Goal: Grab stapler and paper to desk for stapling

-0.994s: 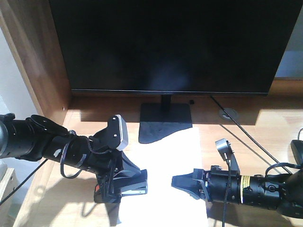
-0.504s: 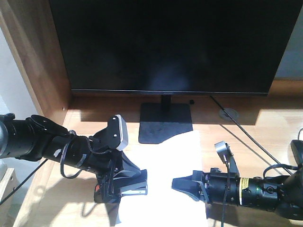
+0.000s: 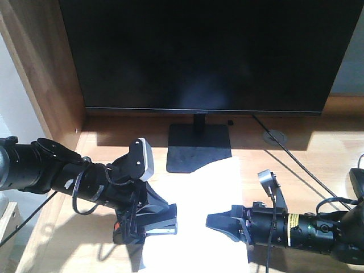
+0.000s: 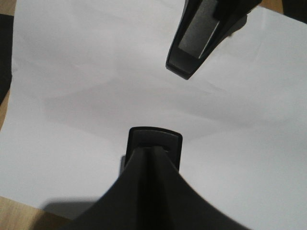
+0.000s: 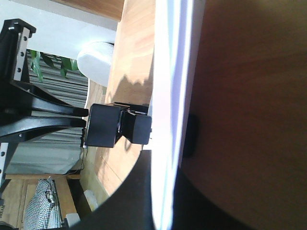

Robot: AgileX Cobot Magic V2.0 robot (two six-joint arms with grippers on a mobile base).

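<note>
One white paper (image 3: 205, 210) covers the sunlit desk (image 3: 318, 165) — monitor (image 3: 199, 51) behind.

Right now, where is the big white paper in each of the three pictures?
Front view: the paper lies on the desk in front of the monitor stand, between the two grippers.
Left wrist view: the paper fills nearly the whole picture, under the left gripper.
Right wrist view: the paper is seen edge-on, a bright white strip running top to bottom.
Shared landmark: the left gripper at the paper's left edge, also visible in the right wrist view.
</note>
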